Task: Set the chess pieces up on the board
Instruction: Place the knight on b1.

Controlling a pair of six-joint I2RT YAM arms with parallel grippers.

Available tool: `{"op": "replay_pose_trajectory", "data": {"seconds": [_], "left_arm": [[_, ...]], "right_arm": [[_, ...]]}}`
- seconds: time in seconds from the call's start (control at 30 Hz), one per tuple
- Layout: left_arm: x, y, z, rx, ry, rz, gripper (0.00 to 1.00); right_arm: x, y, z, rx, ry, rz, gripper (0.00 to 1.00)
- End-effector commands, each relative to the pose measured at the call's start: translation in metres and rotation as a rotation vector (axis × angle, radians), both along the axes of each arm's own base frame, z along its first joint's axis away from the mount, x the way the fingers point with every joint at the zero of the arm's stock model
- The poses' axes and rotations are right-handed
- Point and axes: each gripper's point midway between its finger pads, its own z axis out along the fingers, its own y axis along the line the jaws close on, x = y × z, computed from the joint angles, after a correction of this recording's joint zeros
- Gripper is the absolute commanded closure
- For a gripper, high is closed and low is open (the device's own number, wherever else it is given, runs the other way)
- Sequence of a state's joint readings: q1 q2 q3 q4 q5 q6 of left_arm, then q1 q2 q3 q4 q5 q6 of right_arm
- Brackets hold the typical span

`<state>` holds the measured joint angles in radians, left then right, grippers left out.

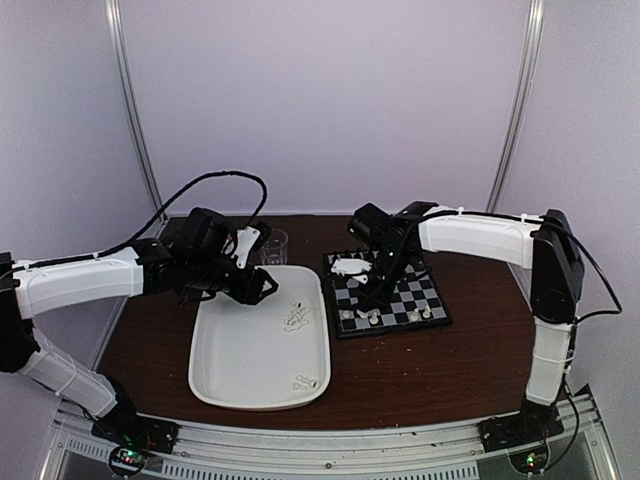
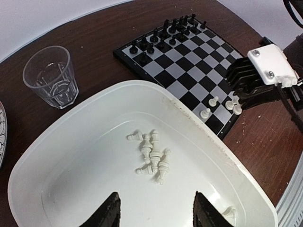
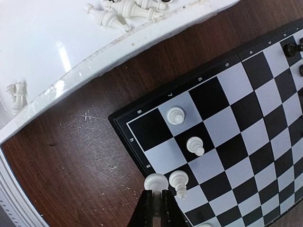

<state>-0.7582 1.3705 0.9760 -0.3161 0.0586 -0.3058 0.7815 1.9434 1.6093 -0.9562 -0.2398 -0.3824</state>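
The board (image 3: pixel 246 137) lies to the right of the tray, with four white chess pieces (image 3: pixel 195 145) standing along its near edge. My right gripper (image 3: pixel 155 191) is shut on another white piece (image 3: pixel 155 179), holding it over the board's near rim beside a standing piece (image 3: pixel 179 182). In the top view, this gripper (image 1: pixel 375 292) hangs over the board's (image 1: pixel 425 295) left part. My left gripper (image 2: pixel 156 208) stands open above the tray with nothing between its fingers. A pile of several white pieces (image 2: pixel 151 153) lies ahead of it. One more piece (image 2: pixel 229 213) lies by the right finger.
The white oblong tray (image 2: pixel 137 86) fills the left half of the table (image 1: pixel 400 370). A clear plastic cup (image 2: pixel 51 75) stands behind the tray. Black chessmen (image 2: pixel 165 33) line the board's far side. The plate's patterned rim (image 2: pixel 2 127) shows at the far left.
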Motion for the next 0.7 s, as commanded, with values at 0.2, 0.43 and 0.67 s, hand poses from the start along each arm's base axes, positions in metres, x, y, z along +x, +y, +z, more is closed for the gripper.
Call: {"op": "replay_pose_trajectory", "data": {"seconds": [0.2,0.43,0.67], "left_arm": [[0.009,0.0,-0.004,0.008,-0.002,0.017,0.48],[0.008,0.0,-0.007,0.007,0.005,0.014,0.48],[0.007,0.0,-0.009,0.001,0.009,0.013,0.47]], "right_arm": [[-0.002,0.003,-0.025,-0.063,-0.01,0.027,1.0],[0.001,0.002,-0.032,-0.09,-0.021,0.022,1.0],[0.005,0.002,-0.037,-0.107,-0.022,0.013,1.0]]}}
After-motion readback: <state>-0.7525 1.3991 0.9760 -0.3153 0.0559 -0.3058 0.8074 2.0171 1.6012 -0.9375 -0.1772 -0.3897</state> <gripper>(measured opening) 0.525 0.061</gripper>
